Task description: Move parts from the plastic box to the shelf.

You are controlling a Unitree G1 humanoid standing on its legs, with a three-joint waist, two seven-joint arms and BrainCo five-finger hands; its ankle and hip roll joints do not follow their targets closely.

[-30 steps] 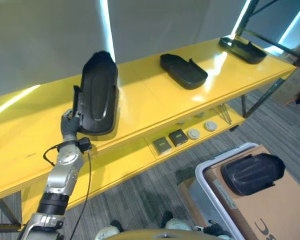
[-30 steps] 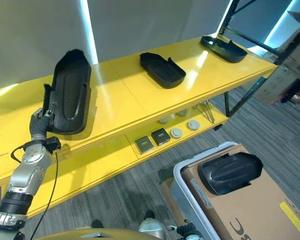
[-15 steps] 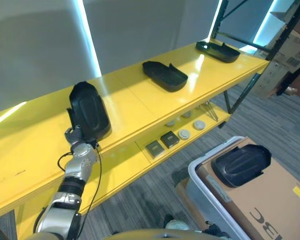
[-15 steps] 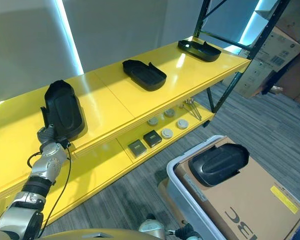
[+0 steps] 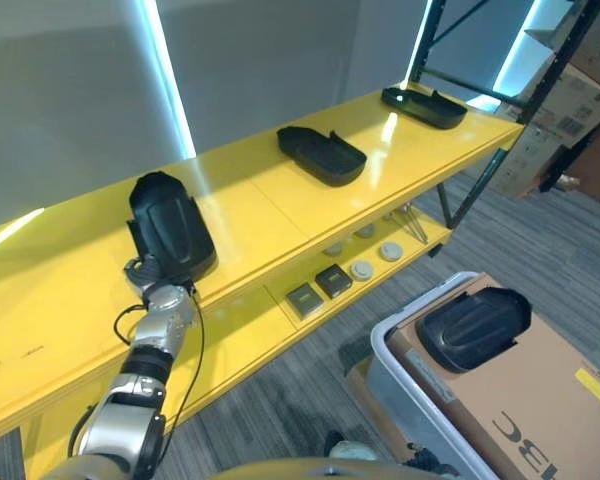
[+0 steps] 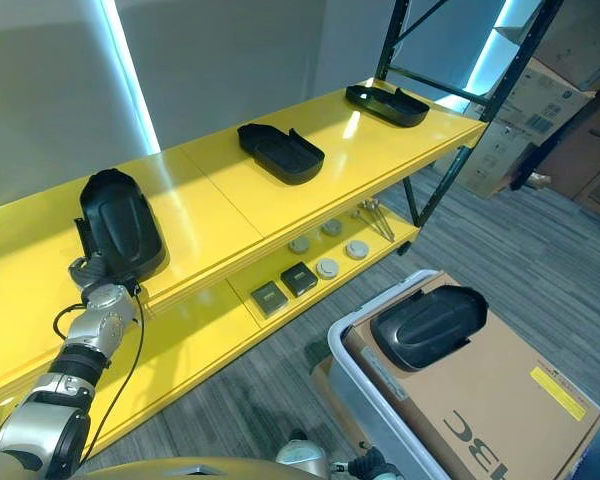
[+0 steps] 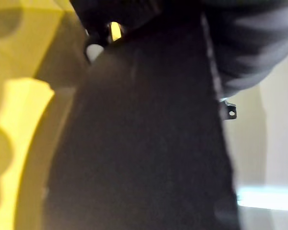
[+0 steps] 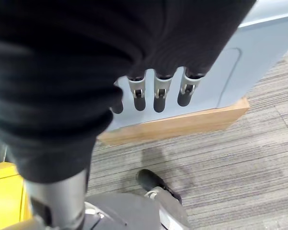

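Left hand lower left: grasp unclear, at black moulded plastic part on yellow shelf | right hand: fingers relaxed, empty

Four black parts: three on the shelf, at 9, 12 and 1 o'clock, and one on the carton at 4 o'clock. One plastic box. Lower shelf: two square blocks, four round discs.
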